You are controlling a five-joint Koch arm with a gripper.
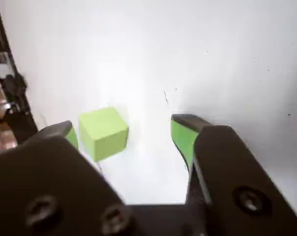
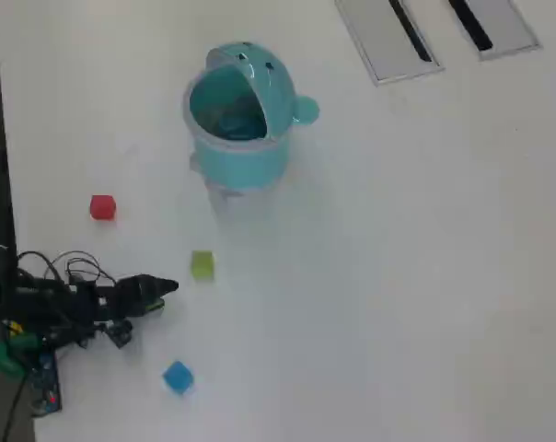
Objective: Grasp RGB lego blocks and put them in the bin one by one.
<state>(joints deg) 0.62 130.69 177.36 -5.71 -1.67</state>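
In the wrist view my gripper (image 1: 126,130) is open, its black jaws lined with green pads (image 1: 184,137). The yellow-green block (image 1: 103,132) sits on the white table between the jaws, close to the left one. In the overhead view the gripper (image 2: 163,290) lies low at the left, with the yellow-green block (image 2: 202,265) just beyond its tip. The red block (image 2: 102,207) lies further up at the left, and the blue block (image 2: 178,377) lies below the arm. The teal whale bin (image 2: 239,115) stands at the upper middle with its lid open.
The table's left edge (image 2: 2,184) runs beside the arm, with cables and the arm's base (image 2: 29,322) there. Two grey slotted panels (image 2: 434,32) lie at the top right. The white table (image 2: 398,276) stretches to the right.
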